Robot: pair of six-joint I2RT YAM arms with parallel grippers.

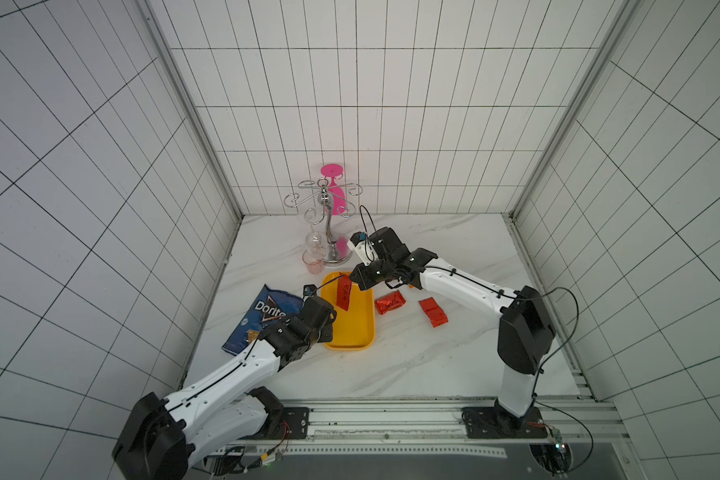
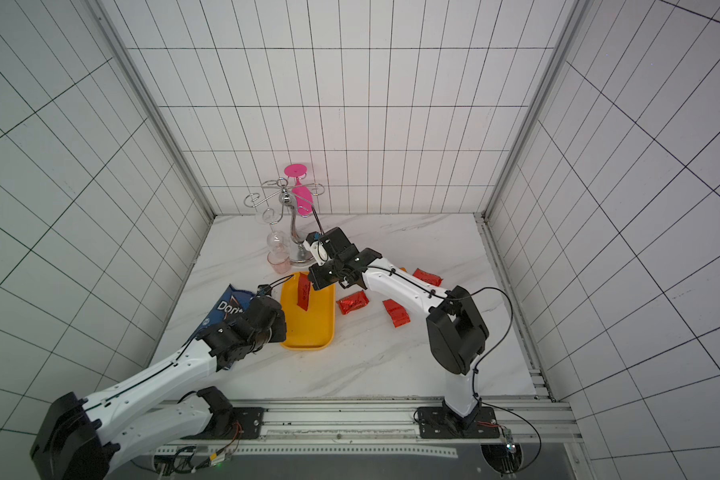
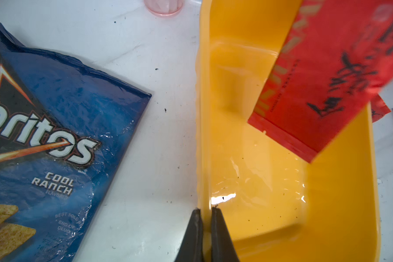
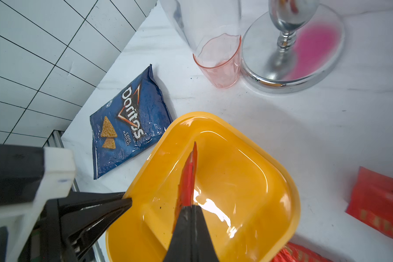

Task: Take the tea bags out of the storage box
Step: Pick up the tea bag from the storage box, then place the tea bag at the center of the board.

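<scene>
Right gripper (image 4: 191,207) clamps a red tea bag (image 4: 188,179) hanging over the storage box (image 4: 247,158); both wrist views show the left gripper (image 3: 205,212) closed on the box's near-left rim. Right of the box lie a crumpled sachet (image 1: 390,302) and a flat sachet (image 1: 433,311); a top view catches a third sachet (image 2: 427,277) beyond the right arm (image 2: 400,286).
</scene>
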